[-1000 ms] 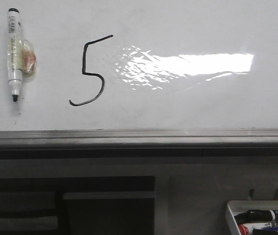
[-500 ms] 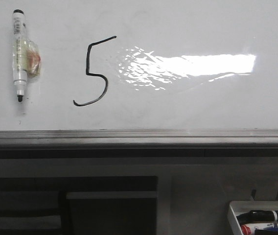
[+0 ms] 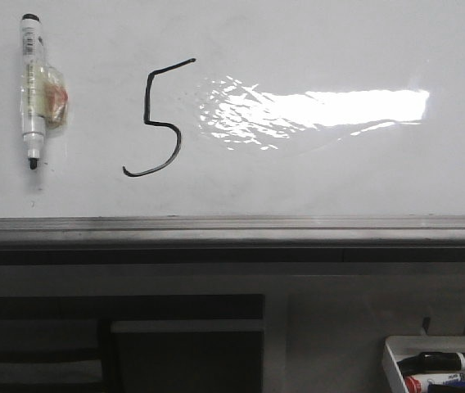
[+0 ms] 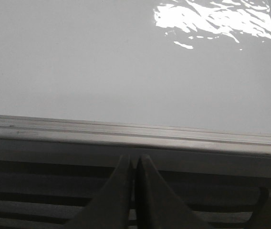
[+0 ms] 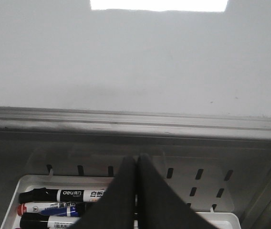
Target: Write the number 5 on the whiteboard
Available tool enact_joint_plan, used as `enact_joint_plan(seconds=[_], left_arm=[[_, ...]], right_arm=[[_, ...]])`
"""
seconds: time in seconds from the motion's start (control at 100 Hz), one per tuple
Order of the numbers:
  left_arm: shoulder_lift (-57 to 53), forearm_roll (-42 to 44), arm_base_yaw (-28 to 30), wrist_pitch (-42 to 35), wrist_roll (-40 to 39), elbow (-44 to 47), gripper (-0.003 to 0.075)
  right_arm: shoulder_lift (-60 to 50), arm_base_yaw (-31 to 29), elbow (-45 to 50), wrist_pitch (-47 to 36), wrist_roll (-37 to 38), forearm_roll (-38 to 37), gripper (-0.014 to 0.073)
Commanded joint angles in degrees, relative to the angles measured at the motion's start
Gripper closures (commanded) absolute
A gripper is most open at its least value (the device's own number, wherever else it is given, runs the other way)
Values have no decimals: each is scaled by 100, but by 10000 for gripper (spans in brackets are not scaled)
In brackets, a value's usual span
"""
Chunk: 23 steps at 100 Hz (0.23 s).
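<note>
The whiteboard (image 3: 314,180) fills the upper part of the front view, with bright glare at the middle right and a grey metal edge strip (image 3: 232,229) below. A thin black number 5 (image 3: 160,119) is drawn on it left of the glare. A white marker (image 3: 31,92) with a black cap and a taped pad sits on the board at the far left, tip down. No gripper shows in the front view. My left gripper (image 4: 135,160) is shut and empty below the board's edge strip (image 4: 135,136). My right gripper (image 5: 136,160) is shut and empty above the marker tray.
A small white marker tray (image 3: 396,360) with black, red and blue markers (image 3: 449,360) stands at the lower right; it also shows in the right wrist view (image 5: 30,183) with its markers (image 5: 64,194). Dark slatted panels (image 3: 52,344) lie below the board's edge.
The front view shifted slightly, so the 5 and the marker sit a little further right than a second ago. Nothing else has moved since half a second ago.
</note>
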Motion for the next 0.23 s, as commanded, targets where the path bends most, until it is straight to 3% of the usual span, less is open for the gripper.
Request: enact_joint_plan(seconds=[0.0, 0.22], left_arm=[[-165, 10, 3, -331, -53, 102, 741], [-165, 10, -9, -318, -53, 102, 741]], right_arm=[[-101, -29, 136, -72, -49, -25, 655], [-101, -29, 136, -62, -49, -25, 655]])
